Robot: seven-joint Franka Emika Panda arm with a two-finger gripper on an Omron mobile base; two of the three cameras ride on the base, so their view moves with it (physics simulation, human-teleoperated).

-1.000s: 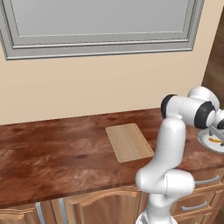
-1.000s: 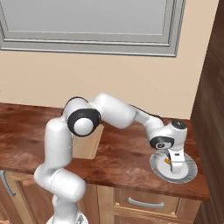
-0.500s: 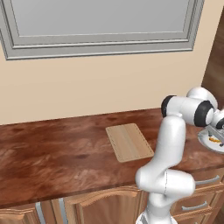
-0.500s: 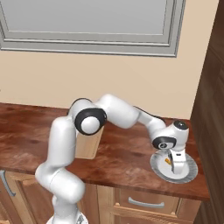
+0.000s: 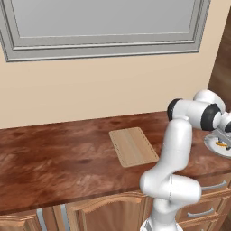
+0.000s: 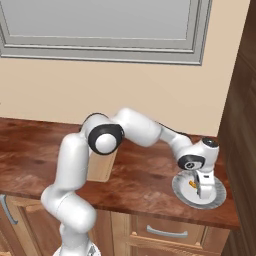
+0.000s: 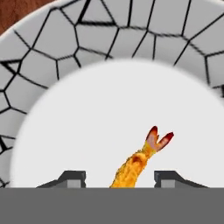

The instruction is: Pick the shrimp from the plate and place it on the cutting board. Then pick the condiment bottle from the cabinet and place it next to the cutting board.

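Pincer (image 7: 119, 177) lower over the plate (image 7: 52, 61) than before, tips flanking the shrimp (image 7: 139, 159), grip uncertain

The shrimp (image 7: 140, 161) lies on the plate (image 6: 216, 196). The plate sits on the counter (image 5: 54, 162), right of the board (image 5: 133, 146). They seem well apart.

Glossy reddish wood-grain counter (image 5: 58, 158); matt pale wooden cutting board (image 5: 133, 146); plate (image 7: 52, 57) smooth white inside, its grey rim crackle-patterned; shrimp (image 7: 140, 159) rough, orange.
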